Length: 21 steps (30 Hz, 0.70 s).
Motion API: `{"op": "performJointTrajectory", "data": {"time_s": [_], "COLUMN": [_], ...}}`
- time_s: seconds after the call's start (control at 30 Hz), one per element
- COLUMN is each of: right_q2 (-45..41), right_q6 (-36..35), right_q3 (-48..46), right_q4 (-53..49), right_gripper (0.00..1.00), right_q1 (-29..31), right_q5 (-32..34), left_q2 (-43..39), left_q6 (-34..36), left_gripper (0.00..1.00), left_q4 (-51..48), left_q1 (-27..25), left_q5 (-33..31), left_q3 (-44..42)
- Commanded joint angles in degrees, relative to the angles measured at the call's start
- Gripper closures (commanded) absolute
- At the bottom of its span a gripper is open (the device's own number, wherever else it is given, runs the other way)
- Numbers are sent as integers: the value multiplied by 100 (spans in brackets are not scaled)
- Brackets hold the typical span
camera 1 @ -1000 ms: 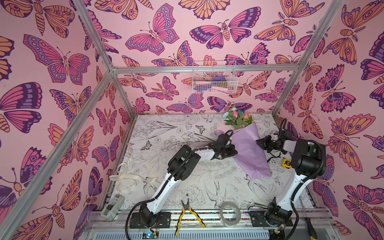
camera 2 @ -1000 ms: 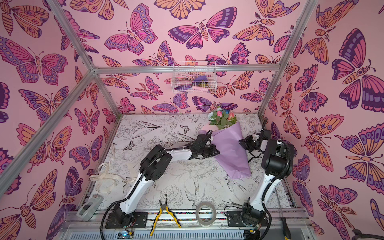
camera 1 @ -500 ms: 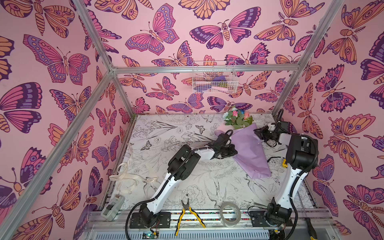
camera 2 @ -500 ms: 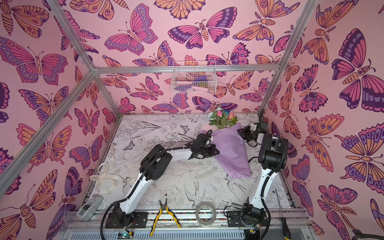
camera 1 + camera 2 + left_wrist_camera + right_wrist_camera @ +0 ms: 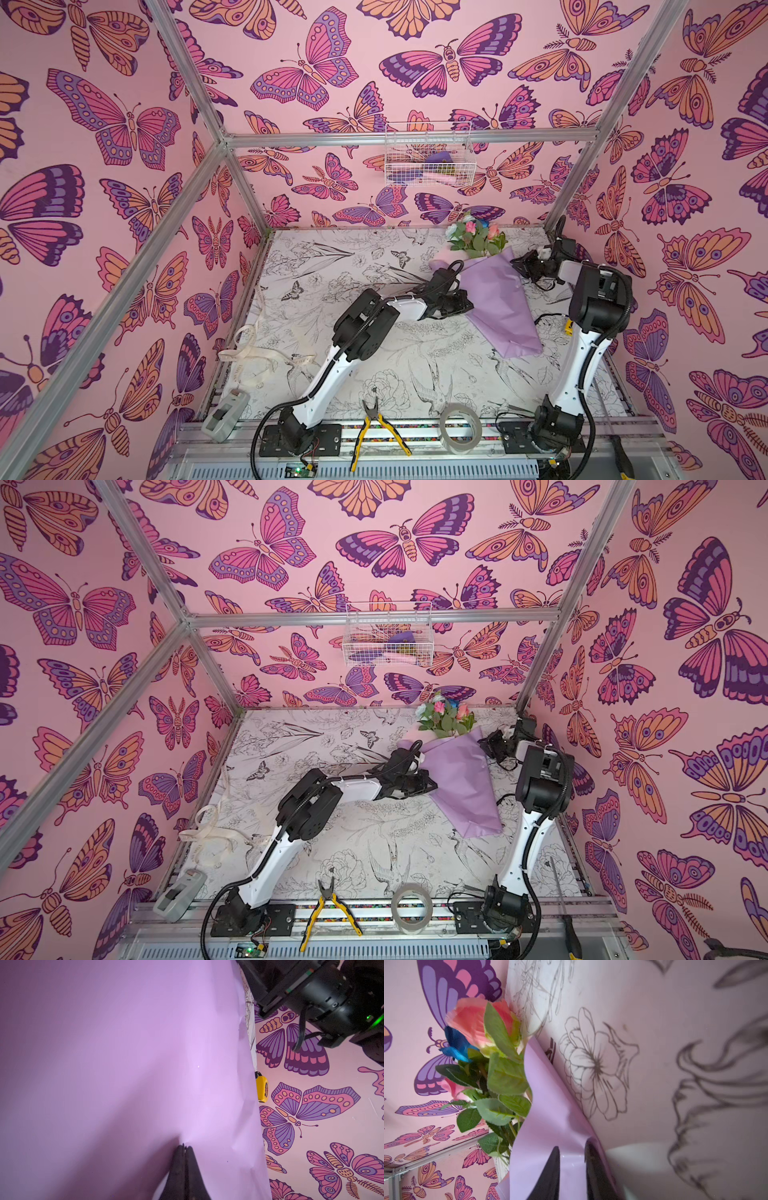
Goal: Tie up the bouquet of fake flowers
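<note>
The worktop lies open at its far left corner and left-middle. The left arm spans the middle to the bouquet, which fills the far right quarter beside the right arm. Pliers and a tape roll crowd the near edge.

Top views: high over the 6 o'clock edge of the desk, facing down toward 12 o'clock; far off, both arms whole.
Top overlap: both top views share nearly the same scene, with the bouquet near 1 o'clock.
Left wrist: hard against the bouquet's lilac paper, looking past the left claw toward 3 o'clock, to the right arm.
Right wrist: close, looking along the right claw toward about 10 o'clock at the fake flowers.
Wrist overlap: lilac paper only.
</note>
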Motion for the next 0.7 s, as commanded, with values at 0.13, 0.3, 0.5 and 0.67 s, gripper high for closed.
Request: {"op": "performJointTrajectory", "data": {"time_s": [0.13, 0.3, 0.5, 0.67], "right_q2": [-2447, -4137, -5606, -5837], "right_q6": [-290, -387, -842, -941], "right_q3": [-2171, -3848, -5064, -5738], "right_q4": [-327, -718, -1737, -1869], "right_gripper": [71, 73, 75, 76], "right_q1": [-22, -20, -15, -19], "right_q5": [112, 284, 741, 866], "left_q2": [104, 78, 49, 15], "left_q6": [26, 61, 61, 43], "left_gripper": [100, 100, 100, 100], "left_q4": [-365, -328, -258, -215], "left_q1": [113, 124, 150, 159], "left_q5": [-3, 52, 56, 61], "left_q3": [-396, -392, -478, -512]}}
